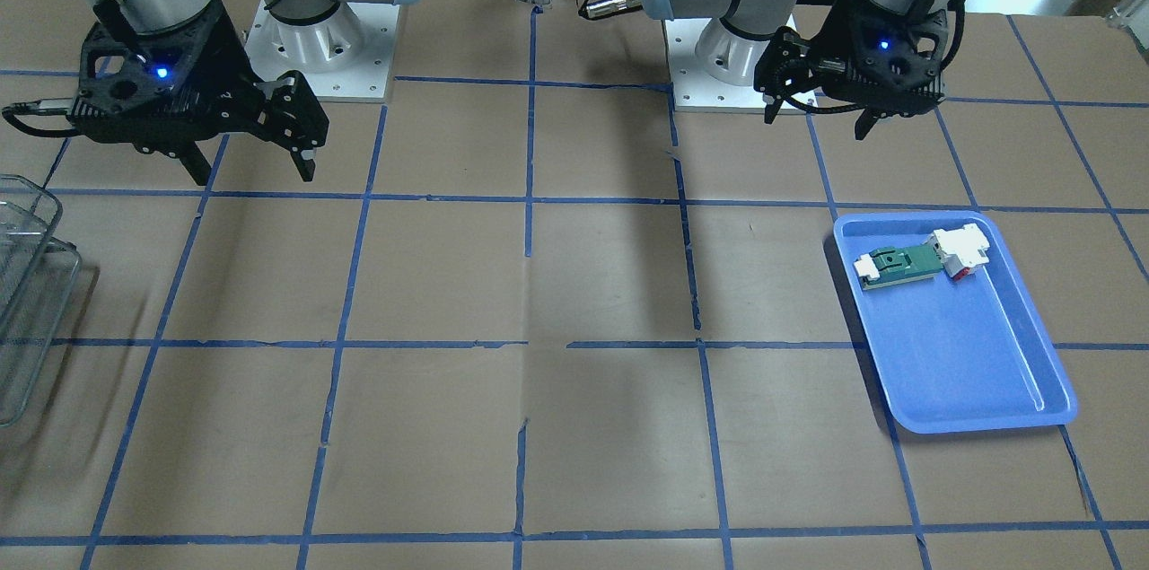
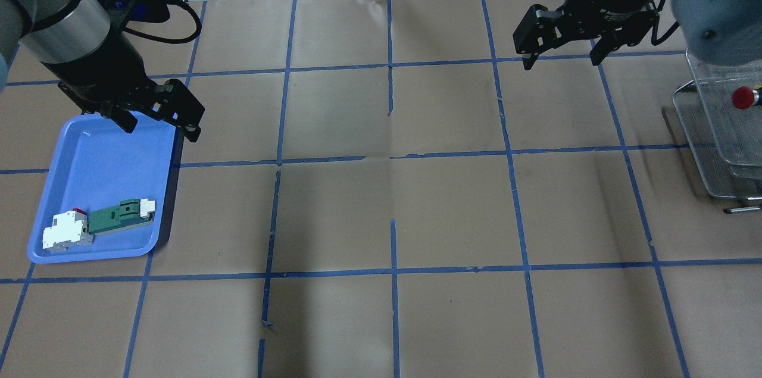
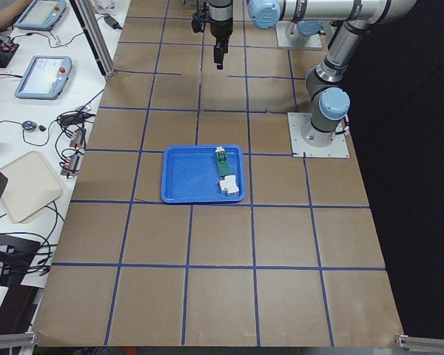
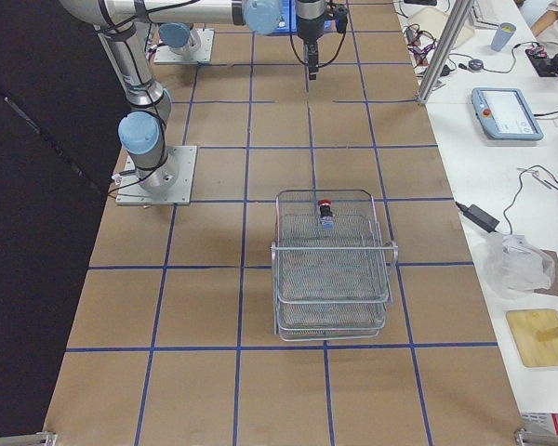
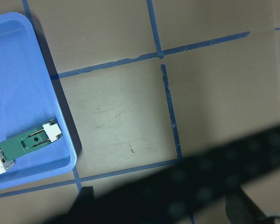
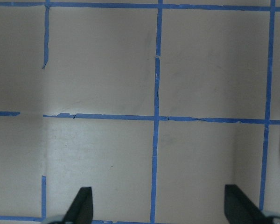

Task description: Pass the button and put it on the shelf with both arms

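The button (image 4: 325, 208), with its red head, sits on the top tier of the wire shelf (image 4: 333, 279). It also shows in the overhead view (image 2: 743, 97), inside the shelf (image 2: 714, 146) at the right edge. My right gripper (image 2: 561, 61) is open and empty. It hangs above the table, left of the shelf and apart from it; the right wrist view (image 6: 158, 207) shows only bare table between its fingertips. My left gripper (image 2: 159, 127) is open and empty above the far right corner of the blue tray (image 2: 89, 158).
The blue tray (image 1: 969, 372) holds a green-and-white module (image 1: 925, 258) with a red part. The shelf's edge (image 1: 27, 283) shows at the left in the front view. Brown table paper with blue tape lines lies between the arms. Cables and devices lie beyond the table's far edge.
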